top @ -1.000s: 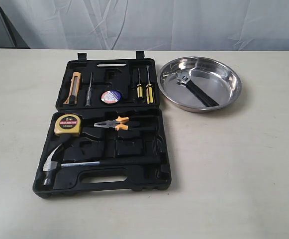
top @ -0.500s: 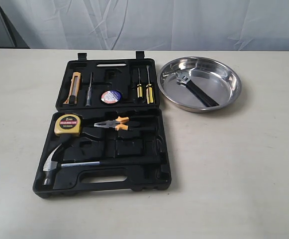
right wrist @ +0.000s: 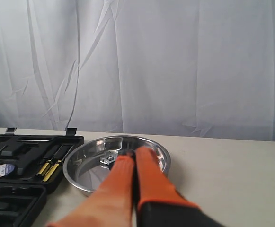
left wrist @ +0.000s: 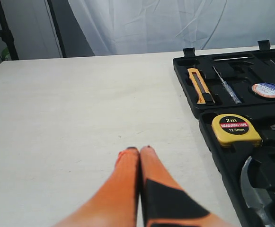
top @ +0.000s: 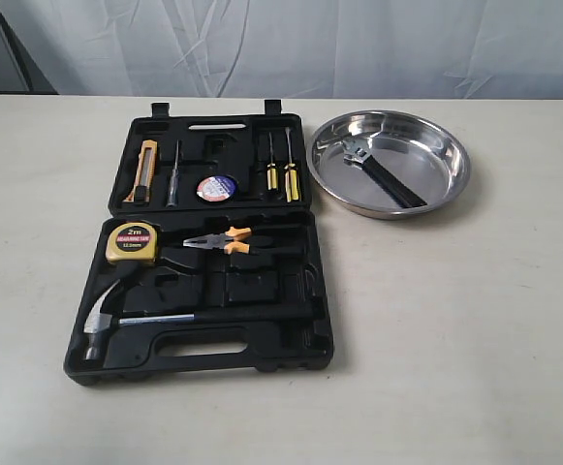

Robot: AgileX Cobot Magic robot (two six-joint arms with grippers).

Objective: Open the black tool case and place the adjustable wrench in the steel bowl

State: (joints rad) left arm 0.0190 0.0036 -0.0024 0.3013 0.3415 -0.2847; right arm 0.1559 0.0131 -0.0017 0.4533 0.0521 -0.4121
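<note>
Okay, task looks done from what I can see. Black tool case (top: 312, 325) lies flat on the tabletop (top: 475, 349) with the lid fully swung back, both halves exposed. Adjustable wrench (top: 382, 172) is inside the steel bowl (top: 448, 186), lying flat on the bottom, silver head toward the case side, black handle pointing away from it. Bowl sits just beside the lid half of the case. Hammer (top: 101, 320), orange-handled pliers (top: 224, 239) and tape measure (top: 131, 242) are all in their slots, untouched. Neither arm shows in the exterior view. Left claw (left wrist: 138, 151) is pressed together with nothing in it, over bare tabletop beside the case. Right claw (right wrist: 133, 154) likewise pressed together and empty, aimed toward the bowl but clear of it. Nothing left to do as far as I can judge, beyond parking the arms.
</note>
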